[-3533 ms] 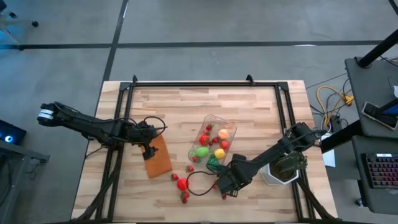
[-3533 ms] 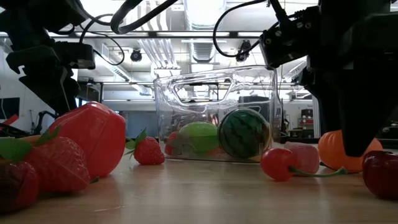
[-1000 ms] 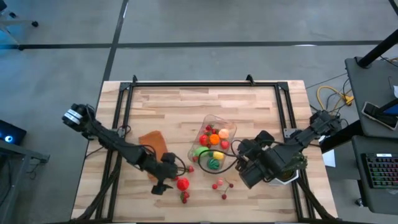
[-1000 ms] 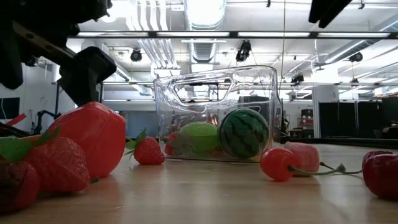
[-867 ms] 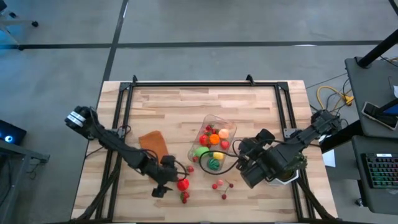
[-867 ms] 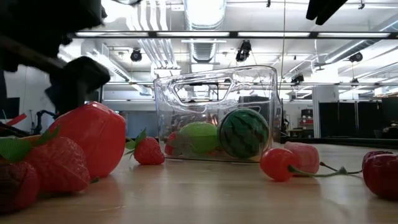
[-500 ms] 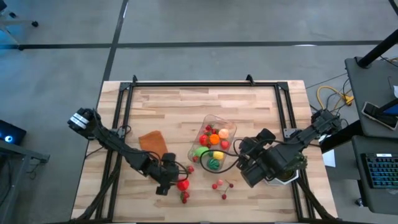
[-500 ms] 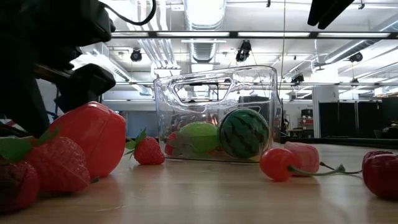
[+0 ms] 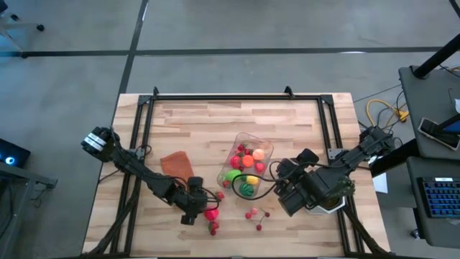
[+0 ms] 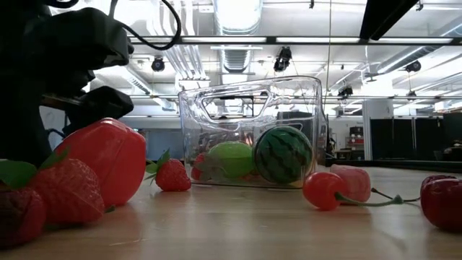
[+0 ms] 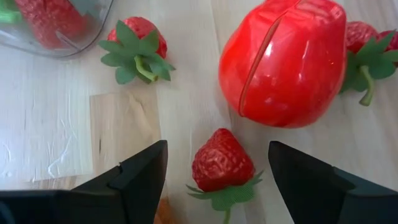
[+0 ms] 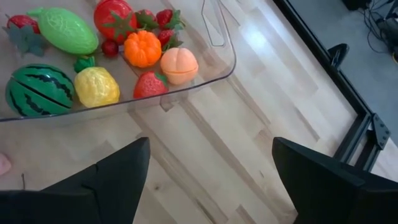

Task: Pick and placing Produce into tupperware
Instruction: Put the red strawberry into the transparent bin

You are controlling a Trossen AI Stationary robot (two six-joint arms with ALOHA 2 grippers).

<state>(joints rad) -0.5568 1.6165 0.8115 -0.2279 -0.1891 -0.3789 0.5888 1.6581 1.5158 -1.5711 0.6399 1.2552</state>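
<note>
Strawberry sits on the table between the left gripper's fingers, which are open and not touching it; nothing held. In the high view that gripper is low over the loose fruit at the front of the table, near the tub's near end.

Doing this pick well, my read:
- Big red fruit lies just beyond the berry, near the far finger. Keep the jaws centred on the berry so that finger doesn't nudge it.
- Leaves point back at the wrist; close across the red body, not the leaves.
- Another strawberry is off to the side, well clear.

Right gripper hangs wide open and empty just beside the tub.

Tub contents: watermelon, pineapple, green fruit, tomato, small orange, peach, plus a few strawberries. Plenty of room left at the far end.

Still loose on the table: cherry, a pink piece, more red fruit.
</note>
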